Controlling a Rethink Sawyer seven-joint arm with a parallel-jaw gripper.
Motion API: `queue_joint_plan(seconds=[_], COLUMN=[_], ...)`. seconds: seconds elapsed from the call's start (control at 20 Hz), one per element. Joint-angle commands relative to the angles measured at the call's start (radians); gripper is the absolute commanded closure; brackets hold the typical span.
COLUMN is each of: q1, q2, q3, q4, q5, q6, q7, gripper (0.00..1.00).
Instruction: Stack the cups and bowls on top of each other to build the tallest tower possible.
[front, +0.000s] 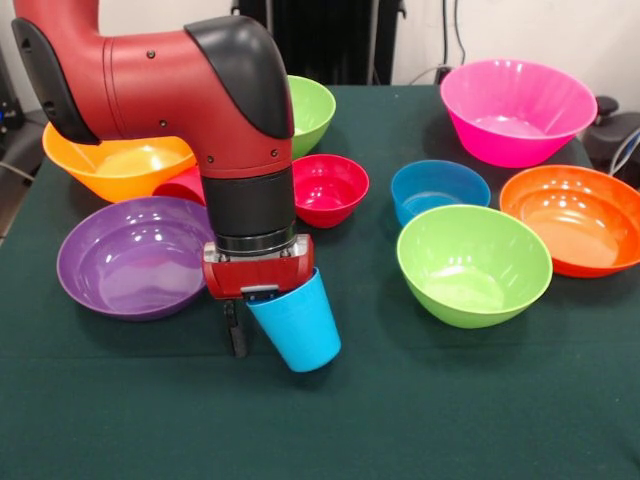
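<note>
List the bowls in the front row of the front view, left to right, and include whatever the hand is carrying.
Purple bowl → sky-blue cup, tilted and clamped by the hand → near lime green bowl → orange bowl at the right edge.

My dark green tabletop (480, 420) carries bowls: purple (135, 255) left, yellow-orange (120, 165) upper left, red (328, 188) and blue (438, 190) centre, lime (473, 263), orange (575, 218), pink (517, 110) right.
</note>
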Motion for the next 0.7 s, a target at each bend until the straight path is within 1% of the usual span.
queue_joint_plan(seconds=[0.05,0.15,0.4,0.5,0.7], q1=[0.027,0.021,0.017,0.018,0.044], q2=[0.049,0.049,0.041,0.045,0.032], q3=[-0.052,-0.036,-0.018,-0.011,-0.018], q4=[-0.005,-0.009,-0.012,-0.015,-0.020], q5=[-0.081,-0.087,-0.062,-0.052,-0.036], q6=[0.055,0.042,0.075,0.078,0.091], q7=[-0.131,-0.148,-0.160,-0.153,-0.120], gripper=[0.00,0.00,0.00,0.00,0.00])
